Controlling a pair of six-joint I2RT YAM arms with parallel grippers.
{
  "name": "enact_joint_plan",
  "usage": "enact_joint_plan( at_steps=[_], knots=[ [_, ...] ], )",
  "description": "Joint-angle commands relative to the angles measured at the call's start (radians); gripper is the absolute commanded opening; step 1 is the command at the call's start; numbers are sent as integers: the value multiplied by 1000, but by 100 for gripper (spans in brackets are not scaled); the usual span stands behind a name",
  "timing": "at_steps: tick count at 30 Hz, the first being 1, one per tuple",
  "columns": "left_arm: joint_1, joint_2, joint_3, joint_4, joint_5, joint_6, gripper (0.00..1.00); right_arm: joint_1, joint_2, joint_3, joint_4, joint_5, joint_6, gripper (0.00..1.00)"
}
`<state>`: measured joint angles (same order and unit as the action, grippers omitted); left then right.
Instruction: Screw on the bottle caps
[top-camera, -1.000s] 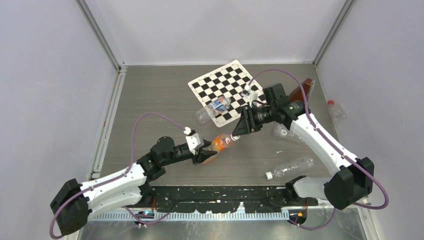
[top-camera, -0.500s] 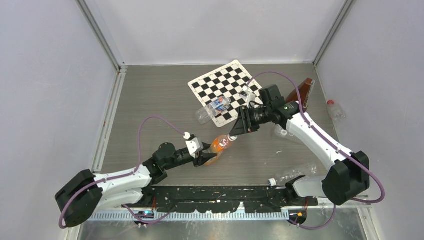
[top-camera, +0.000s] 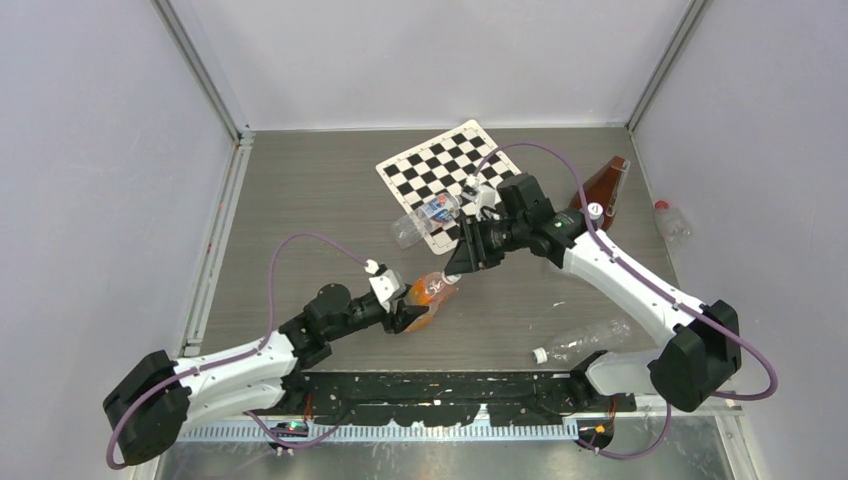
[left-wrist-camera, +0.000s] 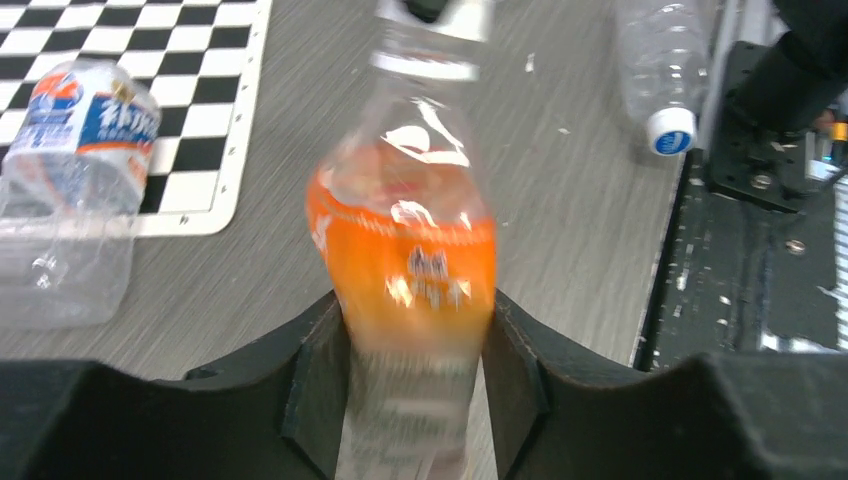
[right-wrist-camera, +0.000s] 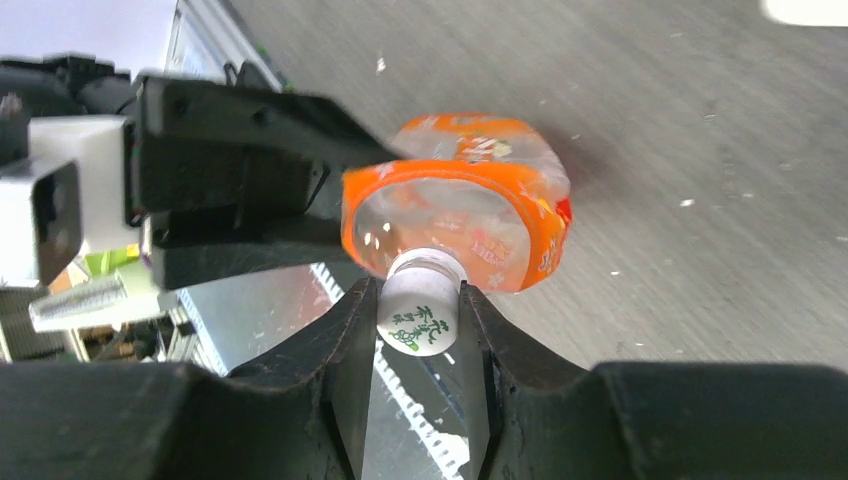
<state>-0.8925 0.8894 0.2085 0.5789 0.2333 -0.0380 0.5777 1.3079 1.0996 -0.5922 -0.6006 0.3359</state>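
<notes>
White cap (right-wrist-camera: 419, 316) in right gripper (right-wrist-camera: 418, 300), orange bottle (left-wrist-camera: 408, 240) in left gripper (left-wrist-camera: 412, 325).

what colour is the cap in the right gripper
The cap, on the orange-labelled bottle, is white with small green print on top. Right wrist view shows it best.

Left tool (top-camera: 411, 313) opening, arm stretched forward, right tool (top-camera: 455, 269) clamped, arm reaching inward toward it

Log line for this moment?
left gripper: opening around orange bottle | right gripper: shut on white cap at bottle mouth | cap tightness: cannot tell
</notes>
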Motion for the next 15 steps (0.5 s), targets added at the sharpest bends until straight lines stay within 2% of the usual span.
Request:
enact_joint_plan(
  at_steps=[1, 4, 6, 15],
  knots=[
    [-1, 26, 91, -94, -71, -5, 53, 103, 18, 13, -19, -52, 60, 1],
    [-2, 40, 111, -119, -96, -22, 58, 130, 20, 16, -7, -38, 73, 1],
    [-2, 47, 116, -119, -96, -30, 55, 141, 21, 19, -7, -22, 81, 1],
    [-2, -8, 94, -103, -37, 5, 7, 158, 0, 49, -57, 51, 71, 1]
  ],
)
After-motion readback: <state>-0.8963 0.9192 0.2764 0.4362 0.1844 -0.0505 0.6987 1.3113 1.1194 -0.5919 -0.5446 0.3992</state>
